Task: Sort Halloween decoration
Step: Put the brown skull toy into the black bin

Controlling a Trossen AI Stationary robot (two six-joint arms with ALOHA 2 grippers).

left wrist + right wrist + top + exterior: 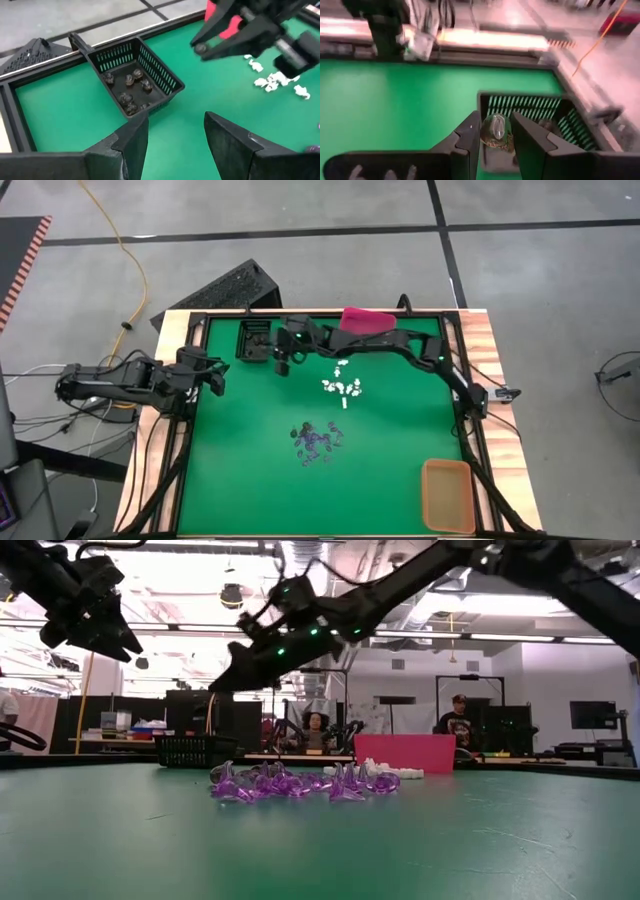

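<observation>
Carrying: your right hand [496,131] pinched one dark trinket [495,129] just above the black bin [253,340] near the table's far-left corner.
Next: you needed to spread the fingers over that bin, clear of its wall.
Left hand [175,135]: spread, waiting at the table's left edge.
Remaining: white trinkets [341,387] and purple trinkets [316,441] lay mid-table.
Views: both wrist views showed the pinch; the left wrist view showed black pieces already binned.
</observation>
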